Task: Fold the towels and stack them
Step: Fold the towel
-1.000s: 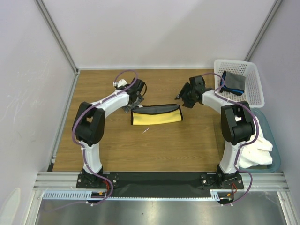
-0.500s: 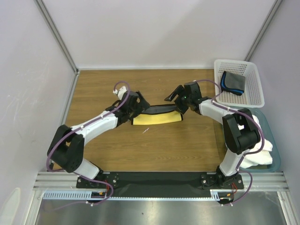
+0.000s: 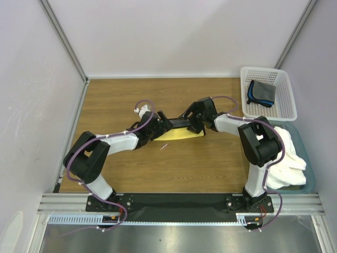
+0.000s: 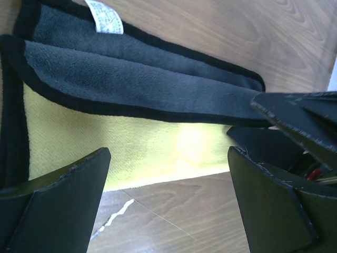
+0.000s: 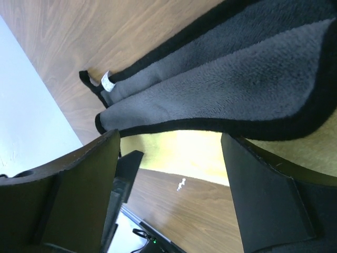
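The yellow towel (image 3: 181, 135), dark-edged with a grey reverse, lies folded in a strip at mid-table. In the left wrist view its yellow face (image 4: 131, 142) lies under a grey flap (image 4: 137, 84). It shows the same way in the right wrist view (image 5: 184, 153). My left gripper (image 3: 161, 125) is open at its left end, jaws wide and empty (image 4: 168, 158). My right gripper (image 3: 192, 119) is open at its right part, also empty (image 5: 169, 142). The dark grey blue-edged towel (image 3: 261, 93) lies in the basket. The white towel (image 3: 289, 158) is bunched at the right.
The white perforated basket (image 3: 288, 103) stands at the back right. A teal bin (image 3: 309, 163) holds the white towel beside the right arm. A small white scrap (image 3: 164, 147) lies just in front of the yellow towel. The two grippers are close together.
Both grippers have moved toward each other and a little toward the front, and now sit low over the yellow towel's far edge. The other towels have not moved.
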Robot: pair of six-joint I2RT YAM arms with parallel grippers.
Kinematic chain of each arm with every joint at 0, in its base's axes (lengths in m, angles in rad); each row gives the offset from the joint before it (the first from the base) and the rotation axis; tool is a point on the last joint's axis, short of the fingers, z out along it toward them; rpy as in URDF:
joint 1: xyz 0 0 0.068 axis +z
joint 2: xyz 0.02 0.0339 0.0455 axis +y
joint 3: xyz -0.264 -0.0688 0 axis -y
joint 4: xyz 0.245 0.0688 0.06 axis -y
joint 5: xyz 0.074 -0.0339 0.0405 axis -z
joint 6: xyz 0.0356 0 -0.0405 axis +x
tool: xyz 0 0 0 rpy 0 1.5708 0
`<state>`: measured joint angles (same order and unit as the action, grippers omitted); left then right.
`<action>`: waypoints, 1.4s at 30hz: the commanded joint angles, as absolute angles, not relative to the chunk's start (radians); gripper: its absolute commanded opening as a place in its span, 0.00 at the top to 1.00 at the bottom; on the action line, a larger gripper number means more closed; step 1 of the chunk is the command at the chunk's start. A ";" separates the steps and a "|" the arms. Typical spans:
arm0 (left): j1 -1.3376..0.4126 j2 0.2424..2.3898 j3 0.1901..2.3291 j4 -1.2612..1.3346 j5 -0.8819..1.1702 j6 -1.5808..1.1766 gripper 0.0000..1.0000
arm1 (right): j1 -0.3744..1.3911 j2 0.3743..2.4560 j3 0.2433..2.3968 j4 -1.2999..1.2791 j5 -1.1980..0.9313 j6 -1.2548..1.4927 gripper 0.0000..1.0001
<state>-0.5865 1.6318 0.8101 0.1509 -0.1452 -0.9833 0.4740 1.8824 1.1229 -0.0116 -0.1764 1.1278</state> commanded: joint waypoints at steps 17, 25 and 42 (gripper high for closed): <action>-0.563 1.683 0.765 0.213 -0.121 -0.936 0.00 | 0.446 1.971 1.193 0.213 -0.087 1.244 0.19; -0.560 1.701 0.770 0.204 -0.109 -0.933 0.00 | 0.445 2.040 1.269 0.258 -0.092 1.266 0.21; -0.532 1.654 0.805 0.117 -0.144 -0.868 0.00 | 0.407 2.065 1.387 0.198 -0.161 1.125 0.26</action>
<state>-0.5571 1.6752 0.7811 0.2016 -0.1101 -0.9253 0.4156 2.0857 1.3361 0.2314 -0.1352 1.2167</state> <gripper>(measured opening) 0.995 0.747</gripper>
